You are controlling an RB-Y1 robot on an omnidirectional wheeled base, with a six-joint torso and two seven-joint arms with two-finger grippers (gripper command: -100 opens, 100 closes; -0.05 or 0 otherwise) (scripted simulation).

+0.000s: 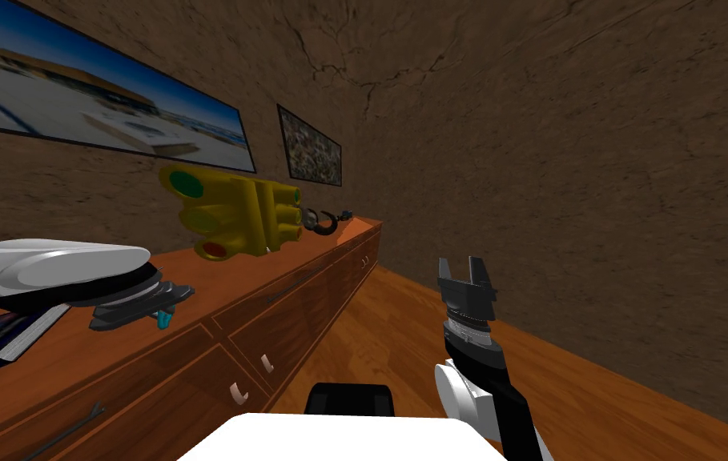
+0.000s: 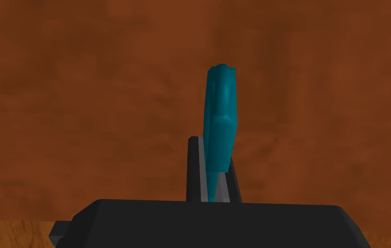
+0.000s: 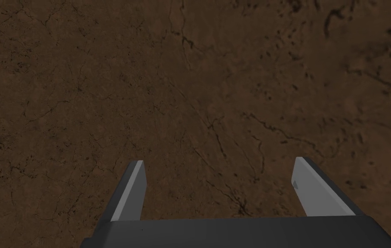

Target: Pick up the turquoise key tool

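The turquoise key tool (image 2: 220, 116) is pinched between the two fingers of my left gripper (image 2: 213, 148), which is shut on it. In the head view the same tool (image 1: 164, 318) pokes down from that gripper (image 1: 158, 308), held just above the wooden top of the sideboard (image 1: 114, 352). My right gripper (image 1: 466, 270) is raised over the floor to the right, away from the sideboard. Its fingers (image 3: 132, 191) stand wide apart and open, with nothing between them.
On the sideboard stand a big yellow toy-like block (image 1: 234, 212), dark rings (image 1: 322, 222) farther back, and a flat dark item with a grey strip (image 1: 2, 336) near my left forearm. Drawers (image 1: 274, 336) face the wooden floor (image 1: 434, 320). Brown walls close in behind and at right.
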